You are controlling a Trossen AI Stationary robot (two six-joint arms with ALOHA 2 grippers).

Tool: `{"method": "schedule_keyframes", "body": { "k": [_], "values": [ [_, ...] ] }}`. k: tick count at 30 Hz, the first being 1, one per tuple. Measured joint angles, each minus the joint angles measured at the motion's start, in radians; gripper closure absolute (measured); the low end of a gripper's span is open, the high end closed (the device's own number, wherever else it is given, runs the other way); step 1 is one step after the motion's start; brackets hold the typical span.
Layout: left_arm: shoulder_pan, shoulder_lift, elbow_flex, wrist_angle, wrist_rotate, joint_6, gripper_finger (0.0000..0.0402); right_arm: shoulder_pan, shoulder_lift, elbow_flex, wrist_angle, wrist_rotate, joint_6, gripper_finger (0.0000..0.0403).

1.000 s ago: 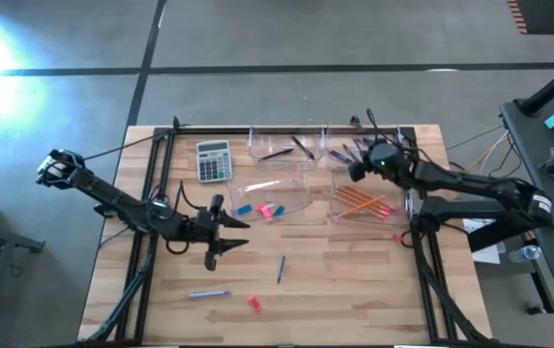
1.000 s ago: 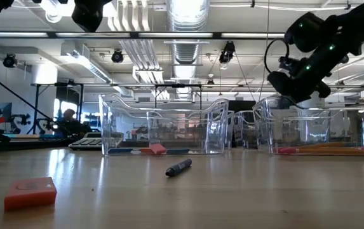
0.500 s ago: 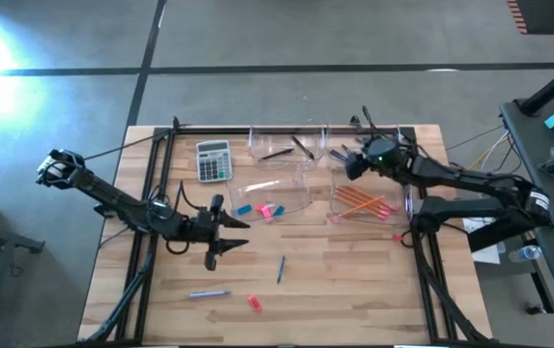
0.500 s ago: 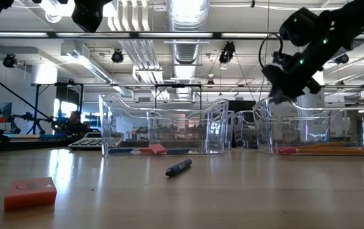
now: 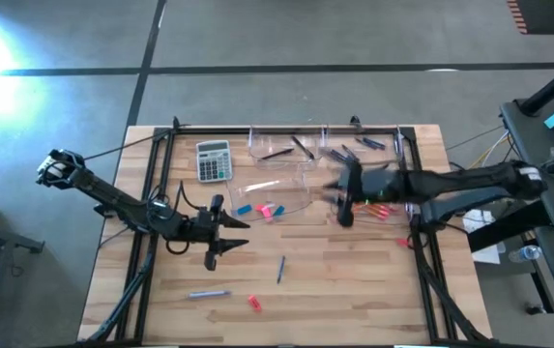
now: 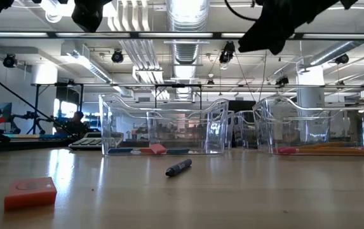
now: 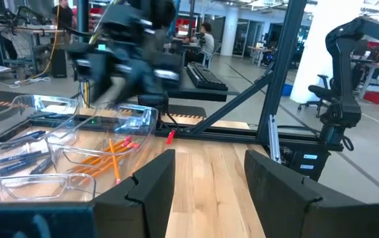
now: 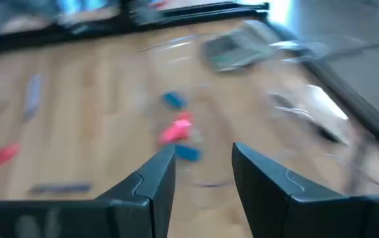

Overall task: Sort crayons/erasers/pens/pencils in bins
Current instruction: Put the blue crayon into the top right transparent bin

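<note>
The right gripper (image 5: 344, 198), fingers apart and empty, hangs over the bench middle beside the pencils (image 5: 368, 205) bin (image 5: 397, 215)

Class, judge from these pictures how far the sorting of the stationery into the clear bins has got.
Done: the pencils lie in a right-hand bin, erasers in the middle bin, dark pens in a far bin. In hand: nothing; the right gripper hangs open by the pencil bin, the left gripper waits open. Left: a blue stick, a grey stick and a red eraser on the table.
</note>
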State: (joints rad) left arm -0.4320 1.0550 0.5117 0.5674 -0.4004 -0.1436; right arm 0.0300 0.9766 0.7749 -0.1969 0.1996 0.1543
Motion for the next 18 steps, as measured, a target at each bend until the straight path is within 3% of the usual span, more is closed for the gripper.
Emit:
{"method": "schedule_keyframes", "body": {
  "k": [8,14,18],
  "values": [
    [0.000,0.000,0.000,0.000,0.000,-0.001,0.0233,0.234,0.263,0.121,0.008,0.008,-0.108,0.0261],
    [0.000,0.000,-0.001,0.000,0.000,-0.003,0.0233,0.286,0.546,0.329,-0.060,-0.125,-0.178,0.0264],
    [0.000,0.000,-0.001,0.000,0.000,-0.003,0.0233,0.287,0.734,0.491,-0.192,-0.155,-0.276,0.0264]
  ]
}}
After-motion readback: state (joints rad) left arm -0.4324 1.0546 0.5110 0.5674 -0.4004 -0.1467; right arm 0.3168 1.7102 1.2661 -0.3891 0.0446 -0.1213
